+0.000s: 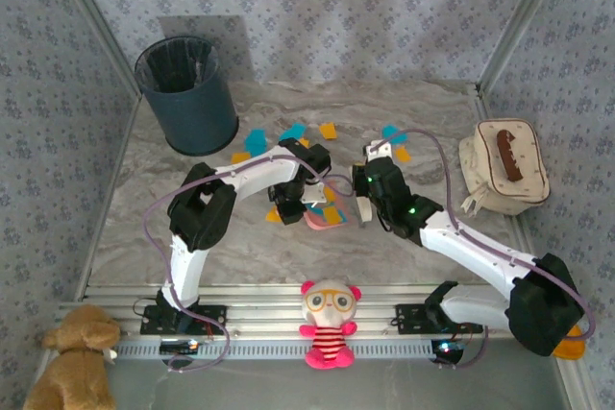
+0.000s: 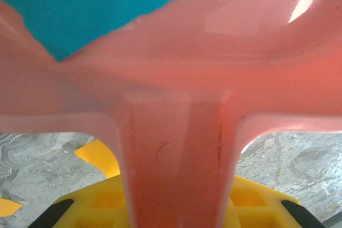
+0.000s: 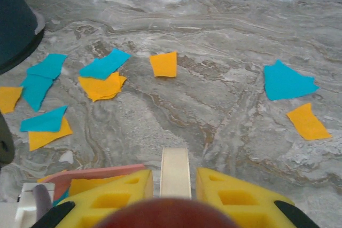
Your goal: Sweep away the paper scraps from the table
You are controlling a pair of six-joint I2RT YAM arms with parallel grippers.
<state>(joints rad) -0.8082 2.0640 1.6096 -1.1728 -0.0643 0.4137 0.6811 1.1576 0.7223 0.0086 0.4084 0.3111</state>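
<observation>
- The left gripper (image 2: 179, 198) is clenched on the stem of the pink dustpan (image 2: 224, 89). One cyan scrap (image 2: 80, 4) lies in the pan, at the upper left of the frame.
- The right gripper (image 3: 175, 188) is clenched on a cream handle (image 3: 175, 169).
- The paper scraps (image 3: 163, 63), orange and cyan, lie flat on the table (image 3: 214, 36). They spread across the frame's middle band, above the right gripper and apart from it.

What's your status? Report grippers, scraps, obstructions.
Left gripper shut on pink dustpan. Right gripper shut on cream handle. Paper scraps scattered across table. Dark bin beside leftmost scraps.
</observation>
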